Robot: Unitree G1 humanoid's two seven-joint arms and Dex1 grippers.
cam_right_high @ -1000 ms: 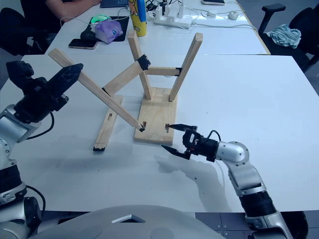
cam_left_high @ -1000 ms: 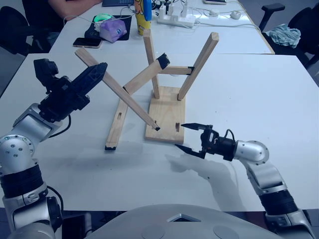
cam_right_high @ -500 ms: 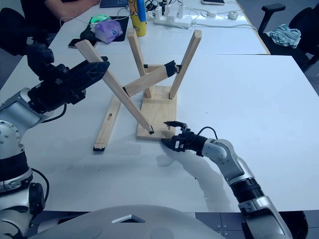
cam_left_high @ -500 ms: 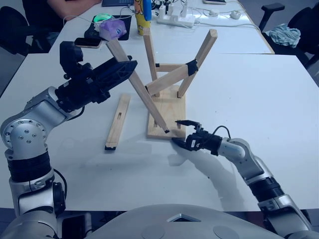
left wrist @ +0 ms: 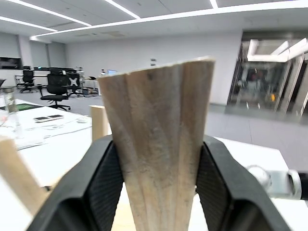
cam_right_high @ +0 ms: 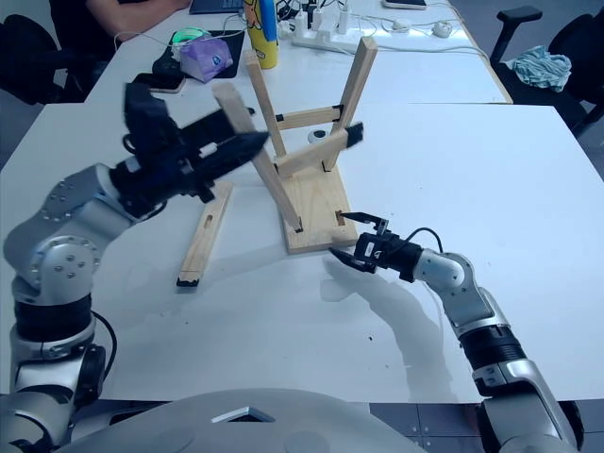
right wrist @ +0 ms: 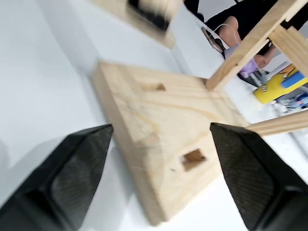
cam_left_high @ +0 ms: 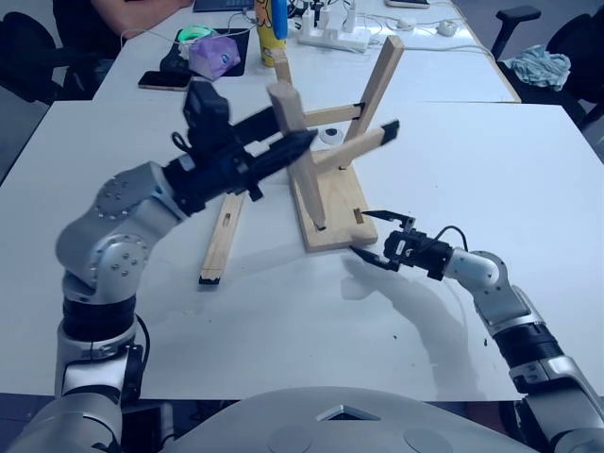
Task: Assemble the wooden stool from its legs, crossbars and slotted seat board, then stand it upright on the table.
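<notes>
**A:** What has shifted in the last second?

**B:** On the broad white table (cam_left_high: 472, 160), the pale slotted wooden seat board (cam_left_high: 337, 209) has turned a little, its near end swinging towards 5 o'clock. The long pale wooden leg (cam_left_high: 310, 193) that I hold was leaning far out towards 10 o'clock. Now it stands nearly upright, its foot in the air above the slot by the board's 7 o'clock corner. It is not home yet.

**A:** And the crossbar on it?

**B:** The short wooden crossbar (cam_left_high: 332, 157) has swung round to 2 o'clock. It now crosses the upright wooden leg (cam_left_high: 382, 80) at the board's 1 o'clock corner.

**A:** Your grippers?

**B:** My left gripper (cam_left_high: 294, 143) is clamped on the held leg near its upper end. My right gripper (cam_left_high: 376, 236) is spread wide and empty, straddling the board's 5 o'clock corner.

**A:** So where does that leave us?

**B:** I judge the third leg not yet seated. The loose slotted wooden leg (cam_left_high: 222, 236) lies flat at the board's 9 o'clock, so standing the stool up is some way off
</notes>
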